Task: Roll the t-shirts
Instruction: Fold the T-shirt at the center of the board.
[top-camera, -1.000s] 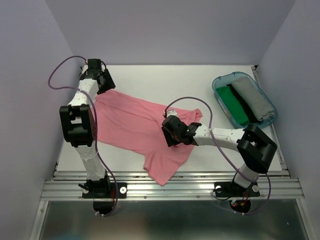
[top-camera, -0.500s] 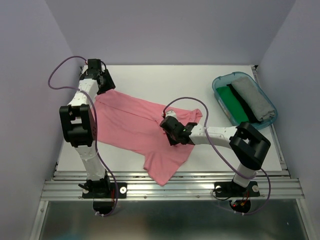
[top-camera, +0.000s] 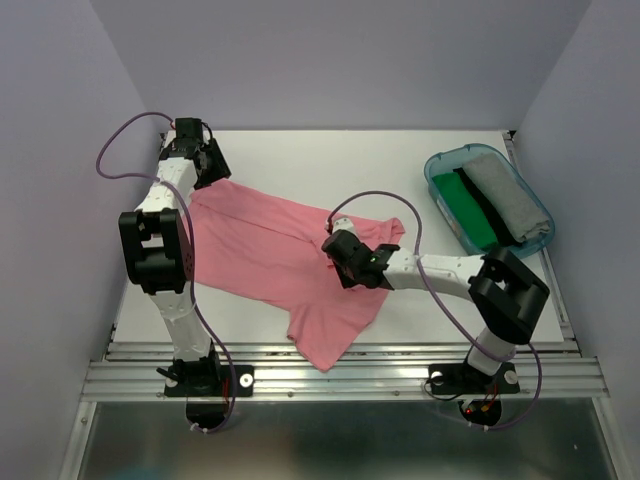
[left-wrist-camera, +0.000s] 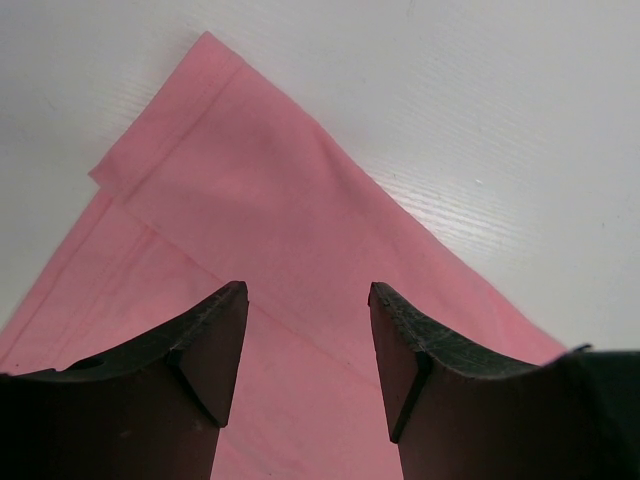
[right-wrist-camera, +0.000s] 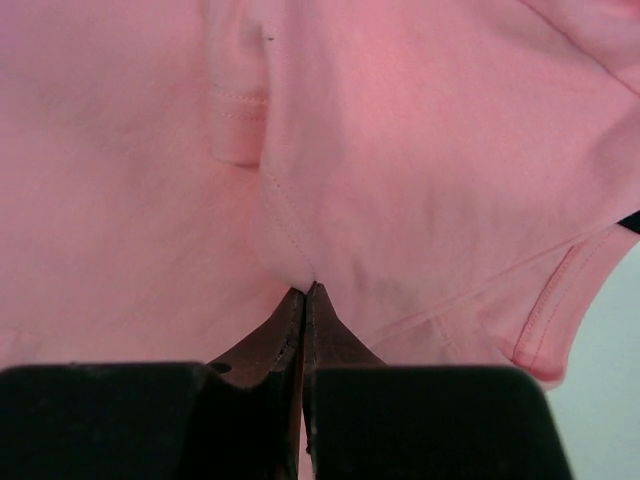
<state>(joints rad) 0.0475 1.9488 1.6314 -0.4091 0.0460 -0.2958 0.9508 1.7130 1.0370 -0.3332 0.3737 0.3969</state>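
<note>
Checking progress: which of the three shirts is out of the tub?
The salmon-pink t-shirt, spread out on the table; the green shirt and grey shirt lie in the teal tub.

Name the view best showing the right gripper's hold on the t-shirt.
Right wrist: the right gripper is shut on a pinch of pink t-shirt. The top view hides the contact; the left wrist shows only a shirt corner.
</note>
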